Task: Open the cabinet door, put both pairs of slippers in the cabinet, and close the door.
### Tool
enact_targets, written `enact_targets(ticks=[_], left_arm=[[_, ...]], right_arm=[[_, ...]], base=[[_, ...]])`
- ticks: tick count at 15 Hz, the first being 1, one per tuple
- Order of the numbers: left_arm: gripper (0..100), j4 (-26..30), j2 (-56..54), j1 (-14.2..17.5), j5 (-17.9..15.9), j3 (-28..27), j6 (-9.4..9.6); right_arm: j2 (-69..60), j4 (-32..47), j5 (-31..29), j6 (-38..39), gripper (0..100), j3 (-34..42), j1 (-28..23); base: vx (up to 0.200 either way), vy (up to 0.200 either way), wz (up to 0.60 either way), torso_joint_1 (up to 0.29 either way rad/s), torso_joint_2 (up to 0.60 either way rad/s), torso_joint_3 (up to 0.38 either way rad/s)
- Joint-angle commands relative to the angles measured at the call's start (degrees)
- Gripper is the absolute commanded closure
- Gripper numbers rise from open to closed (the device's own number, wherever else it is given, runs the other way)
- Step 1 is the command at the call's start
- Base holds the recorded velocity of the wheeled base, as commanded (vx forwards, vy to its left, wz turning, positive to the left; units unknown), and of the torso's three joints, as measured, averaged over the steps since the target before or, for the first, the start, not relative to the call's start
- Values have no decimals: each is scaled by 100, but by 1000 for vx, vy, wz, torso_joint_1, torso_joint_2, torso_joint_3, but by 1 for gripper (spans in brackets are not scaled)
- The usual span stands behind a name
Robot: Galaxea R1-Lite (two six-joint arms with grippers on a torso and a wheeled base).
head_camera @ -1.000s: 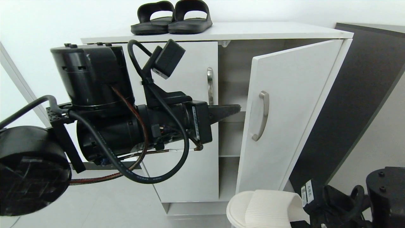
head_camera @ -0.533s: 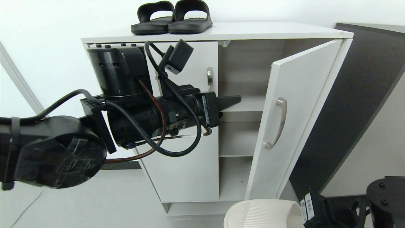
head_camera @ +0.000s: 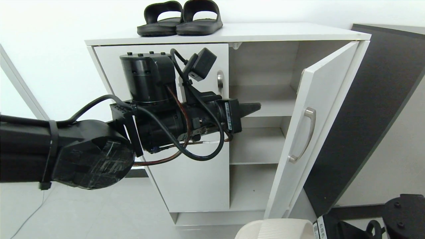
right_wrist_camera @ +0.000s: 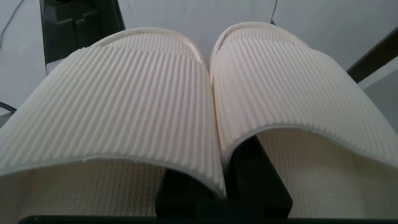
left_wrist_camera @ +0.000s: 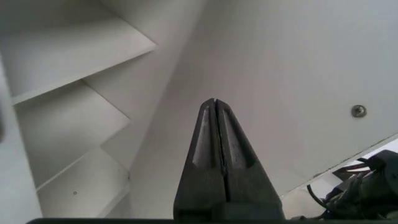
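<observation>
The white cabinet (head_camera: 192,186) has its left door closed and its right door (head_camera: 328,99) swung wide, baring three shelves (head_camera: 255,146). A pair of black slippers (head_camera: 181,20) rests on the cabinet top. My left gripper (head_camera: 257,108) is shut and holds nothing. It points into the opening at middle-shelf height, near the open door's inner face (left_wrist_camera: 298,74). My right gripper (right_wrist_camera: 224,186) is shut on a pair of ribbed white slippers (right_wrist_camera: 155,106), pinching them side by side. They sit low in front of the cabinet (head_camera: 275,230).
A dark panel (head_camera: 382,99) stands right of the cabinet, just behind the open door. The door's metal handle (head_camera: 303,136) faces outward. White wall and pale floor (head_camera: 99,215) lie to the left.
The right door has swung much farther open. My left arm has moved right and deeper toward the opening. The white slippers have dropped lower in the head view.
</observation>
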Motion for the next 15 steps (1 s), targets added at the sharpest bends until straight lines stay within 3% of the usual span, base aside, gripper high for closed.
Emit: enact_targets(ticks=[1, 5, 10, 13, 15], left_arm=[[100, -3, 26, -47, -2, -28, -1], [100, -21, 272, -126, -2, -195, -10], [100, -513, 1239, -592, 60, -784, -27], [100, -926, 1178, -662, 130, -564, -36], [100, -1137, 826, -425, 201, -142, -36]], right_arm=[[29, -3, -8, -12, 100, 56, 88], [29, -3, 1, -127, 100, 117, 124], [64, -12, -8, -162, 100, 152, 124], [73, -20, -8, -153, 100, 161, 124], [99, -29, -16, -118, 100, 108, 115]], base=[[-200, 0, 0, -2, -2, 7], [-200, 0, 0, -4, 1, 6], [-200, 0, 0, 0, 2, 0], [-133, 0, 0, 2, 6, 0], [0, 0, 0, 0, 0, 0]])
